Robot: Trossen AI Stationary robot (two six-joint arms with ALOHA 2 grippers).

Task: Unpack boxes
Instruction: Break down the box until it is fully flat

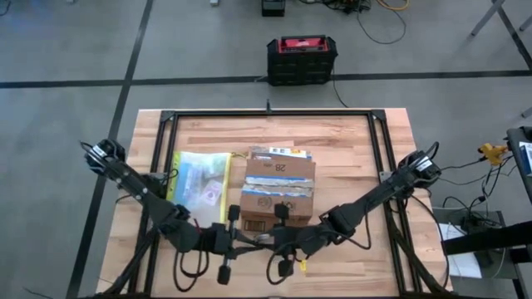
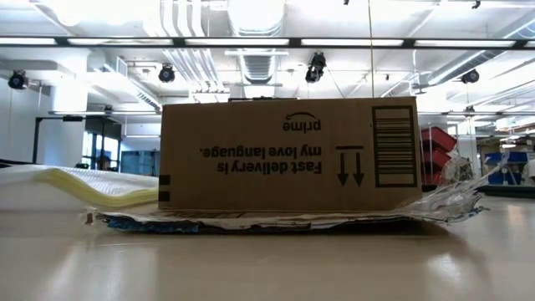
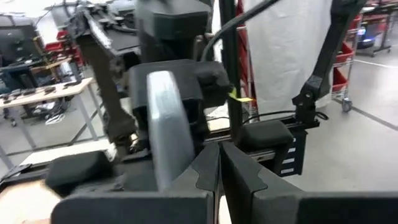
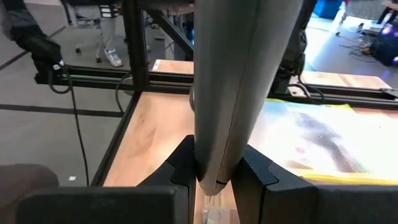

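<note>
Beyond both grippers: box (image 1: 278,196). Left gripper (image 3: 219,180) clenched empty; right gripper (image 4: 214,171) grasping grey tool (image 4: 239,81). Keep tool steady, aim at tape seam.

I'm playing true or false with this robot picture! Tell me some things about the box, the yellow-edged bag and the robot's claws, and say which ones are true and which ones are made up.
1. The cardboard box sits on the wooden table. True.
2. The printing on the box's side reads the right way up in the low view. False: the words and arrows are upside down.
3. The plastic pouch with yellow edges lies beside the box, on the left arm's side. True.
4. The left gripper is wide open. False: its fingers are shut together.
5. The right gripper is shut on a grey tool. True.
6. The black and red case is on the table. False: it stands on the floor beyond the table.
</note>
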